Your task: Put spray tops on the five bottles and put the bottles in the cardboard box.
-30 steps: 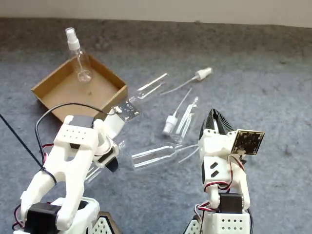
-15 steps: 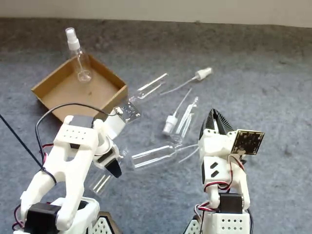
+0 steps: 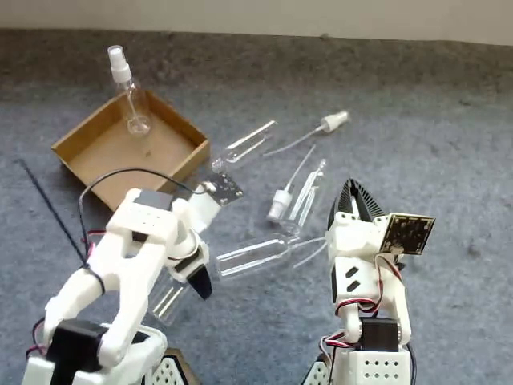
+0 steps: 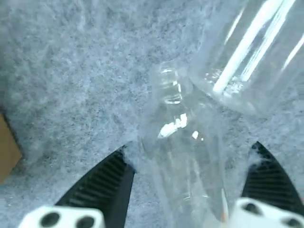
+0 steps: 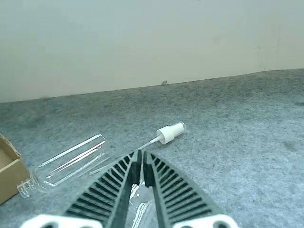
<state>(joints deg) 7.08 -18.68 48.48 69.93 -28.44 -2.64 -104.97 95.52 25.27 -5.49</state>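
Observation:
My left gripper (image 4: 190,156) is open low over the carpet, its fingers (image 4: 109,183) on either side of a clear uncapped bottle (image 4: 183,152) lying there; whether they touch it I cannot tell. In the high view this gripper (image 3: 183,285) sits over that bottle (image 3: 167,298). A second bare bottle (image 3: 252,257) lies just beyond it, and two more (image 3: 247,144) (image 3: 309,191) farther back. Two loose spray tops (image 3: 335,121) (image 3: 278,205) lie on the carpet. A capped bottle (image 3: 128,96) stands in the cardboard box (image 3: 172,160). My right gripper (image 3: 355,200) is shut and holds nothing.
Grey carpet covers the table, with open room to the right of the right arm. The box's corner (image 5: 7,175) shows in the right wrist view, beside a bottle (image 5: 66,164) and a spray top (image 5: 170,133). A black cable (image 3: 48,208) trails from the left arm.
The left arm has shifted to the right and nearer, opening its gripper wider around the closest bottle. The right arm has not moved.

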